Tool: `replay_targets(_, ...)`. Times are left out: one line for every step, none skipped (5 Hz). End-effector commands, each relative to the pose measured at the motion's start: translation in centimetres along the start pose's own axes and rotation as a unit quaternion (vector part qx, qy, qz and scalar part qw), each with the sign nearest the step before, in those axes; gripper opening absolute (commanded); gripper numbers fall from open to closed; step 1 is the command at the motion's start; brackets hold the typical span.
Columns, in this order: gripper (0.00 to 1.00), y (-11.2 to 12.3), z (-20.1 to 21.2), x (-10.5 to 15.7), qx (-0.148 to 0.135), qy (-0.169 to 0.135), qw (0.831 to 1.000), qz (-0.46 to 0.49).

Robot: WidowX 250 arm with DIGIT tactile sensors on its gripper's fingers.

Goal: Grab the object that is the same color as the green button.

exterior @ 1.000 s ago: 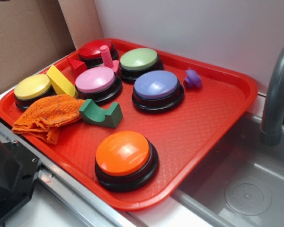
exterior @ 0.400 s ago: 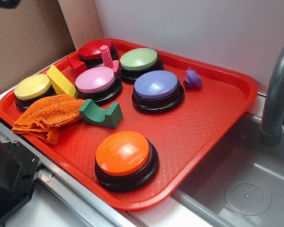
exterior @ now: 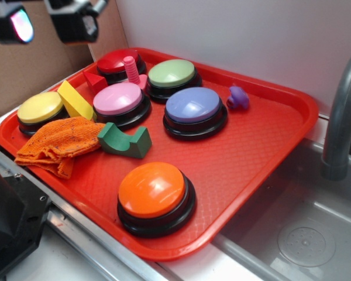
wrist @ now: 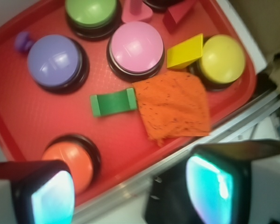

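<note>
Gripper (exterior: 47, 23) hangs at top left of ext. view, above the tray's (exterior: 251, 152) back-left corner, fingers spread apart w/ nothing between them. Green block (exterior: 124, 140) lies on the tray near the middle, betw. pink button (exterior: 118, 99) and orange button (exterior: 154, 190), one end touching the orange cloth (exterior: 57, 143). Green button (exterior: 172, 74) stands at the back, next to the purple button (exterior: 193, 105). In wrist view the block (wrist: 113, 102) is well apart from both fingers.

Bright even light, soft shadows, wrist view blurred
</note>
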State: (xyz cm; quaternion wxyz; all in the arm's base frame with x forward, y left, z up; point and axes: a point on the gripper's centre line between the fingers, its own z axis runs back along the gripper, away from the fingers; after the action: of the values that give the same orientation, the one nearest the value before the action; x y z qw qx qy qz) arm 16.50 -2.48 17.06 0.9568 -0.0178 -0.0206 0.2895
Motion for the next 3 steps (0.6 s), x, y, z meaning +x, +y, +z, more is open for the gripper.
replay_targets(1.00,-1.9,-5.3,2.2,-0.009,-0.014,1.000,0.005)
replay_targets(1.00,-2.8,-7.8,2.6,-0.012,-0.009,0.999,-0.035)
replay_targets(1.00,-3.6,-9.7,2.9,-0.006,-0.005,0.998,-0.059)
